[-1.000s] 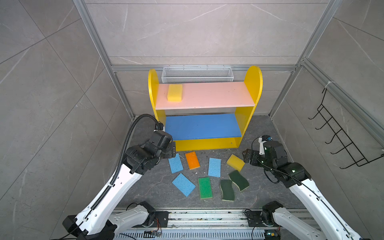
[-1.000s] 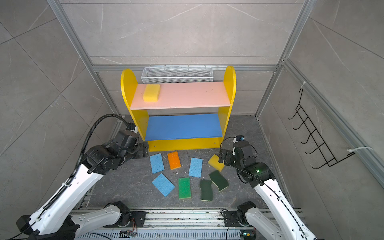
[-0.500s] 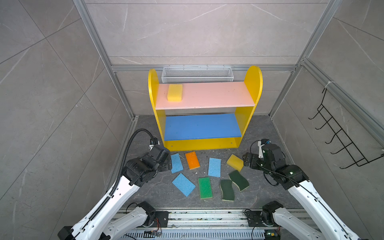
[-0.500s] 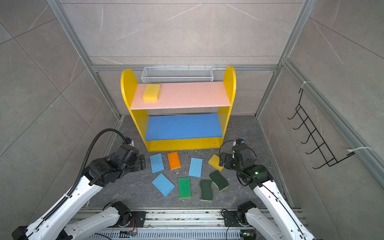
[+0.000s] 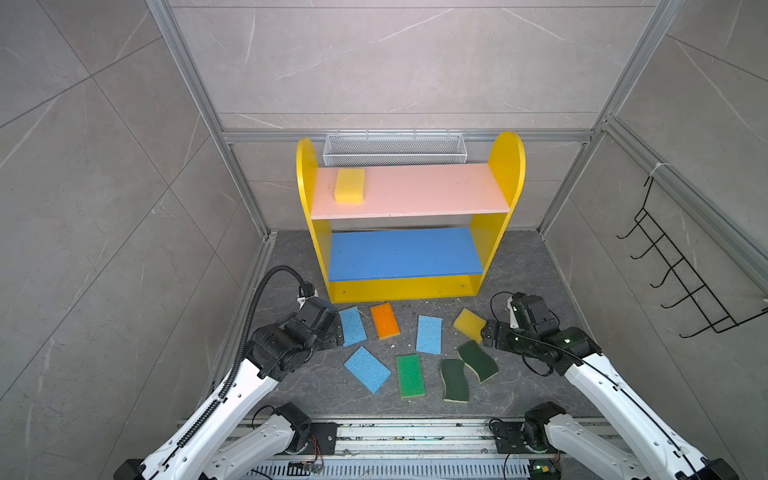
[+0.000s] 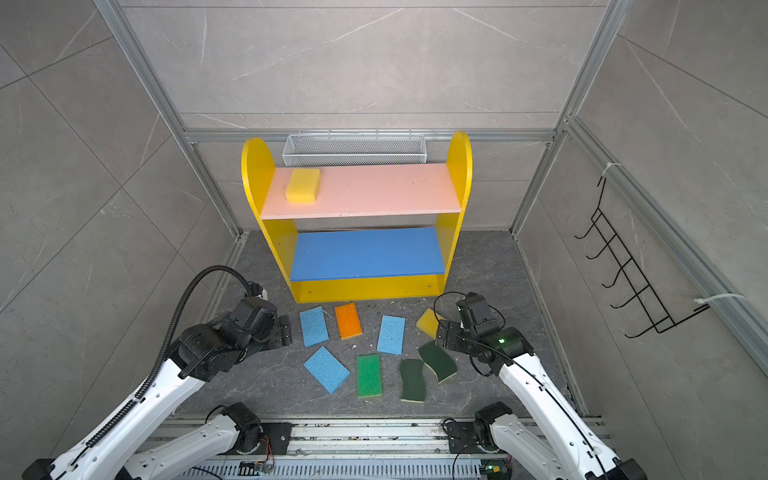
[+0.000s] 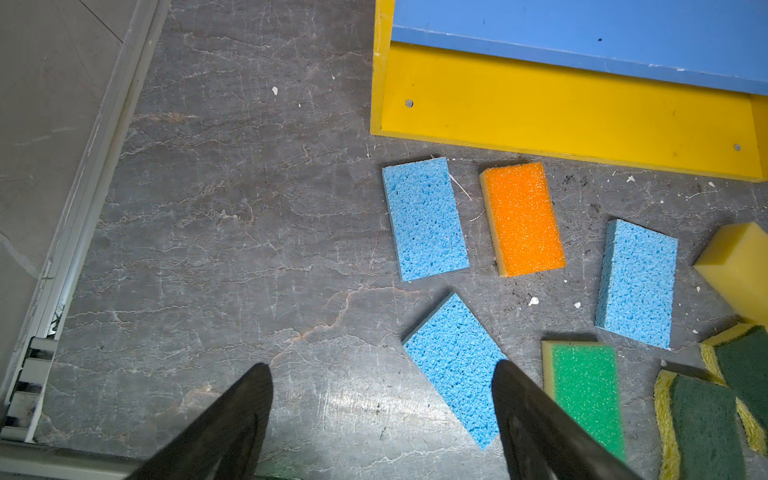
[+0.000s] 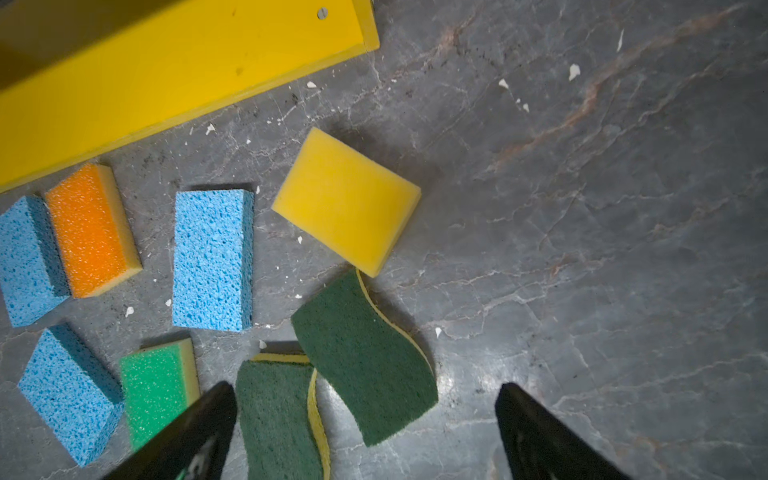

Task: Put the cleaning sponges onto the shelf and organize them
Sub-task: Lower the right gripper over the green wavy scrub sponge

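A grey stone-look floor (image 5: 519, 266) lies between tiled walls, and the shelf (image 5: 505, 166) stands at the back of it. By my reading the job is barely begun: only 1 of the 9 cleaning sponges is put away. That thick yellow sponge (image 5: 350, 185) lies flat at the left end of the pink board (image 5: 436, 187), and the blue board (image 5: 403, 253) below it is bare.

The other 8 lie loose on the floor in front of the shelf. They are the left blue sponge (image 5: 352, 326), the orange sponge (image 5: 385, 320) just beside it, the middle blue sponge (image 5: 429, 334), the second yellow sponge (image 5: 468, 323), the front blue sponge (image 5: 367, 369), the green sponge (image 5: 410, 375) and 2 dark scourers (image 5: 455, 380) touching each other.

The left gripper (image 7: 382, 370) hangs well above the floor just beside the left blue sponge, its jaws spread wide with nothing between them. The right gripper (image 8: 365, 388) is likewise wide and empty, close to the second yellow sponge and the scourers.

What is left, as I judge it, is 8 picks and placings, then setting the sponges in order on the boards.
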Controlling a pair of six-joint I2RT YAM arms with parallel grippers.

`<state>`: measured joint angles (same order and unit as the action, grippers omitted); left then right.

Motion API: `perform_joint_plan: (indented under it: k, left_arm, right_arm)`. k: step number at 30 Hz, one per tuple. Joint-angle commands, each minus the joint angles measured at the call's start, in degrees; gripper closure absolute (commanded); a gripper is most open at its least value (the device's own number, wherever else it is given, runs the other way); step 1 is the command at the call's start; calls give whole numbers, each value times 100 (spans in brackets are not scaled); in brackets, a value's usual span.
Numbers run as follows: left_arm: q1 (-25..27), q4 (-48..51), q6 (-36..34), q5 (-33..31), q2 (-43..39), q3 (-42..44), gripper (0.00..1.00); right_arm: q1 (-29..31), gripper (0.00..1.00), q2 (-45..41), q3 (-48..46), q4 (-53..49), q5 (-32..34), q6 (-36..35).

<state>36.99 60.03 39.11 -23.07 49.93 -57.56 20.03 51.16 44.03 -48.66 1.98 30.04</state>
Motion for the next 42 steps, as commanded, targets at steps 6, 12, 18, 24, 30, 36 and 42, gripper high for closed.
perform_joint_plan:
  k: [6, 12, 18, 24, 30, 36, 42]
  left_arm:
    - [0, -126, 139, 169, -119, 107, 15]
    - [-1, -234, 192, 324, -158, 245, 14]
    - [0, -305, 252, 390, -159, 360, 15]
    - [0, -342, 244, 434, -150, 387, 15]
    - [-3, -337, 263, 479, -192, 437, 15]
    - [1, -305, 269, 454, -299, 474, 15]
    - [1, -288, 271, 435, -307, 465, 15]
  right_arm:
    - [29, 1, -47, -446, -345, -376, 589]
    - [43, 2, 180, -722, -310, -468, 808]
    - [86, 2, 229, -956, -198, -644, 1012]
    - [236, 2, 290, -1028, -185, -582, 1061]
    - [482, 2, 727, -1027, -109, -448, 1149]
    - [816, 2, 1165, -969, 37, -297, 1189]
    - [993, 2, 1557, -840, 136, -116, 1192]
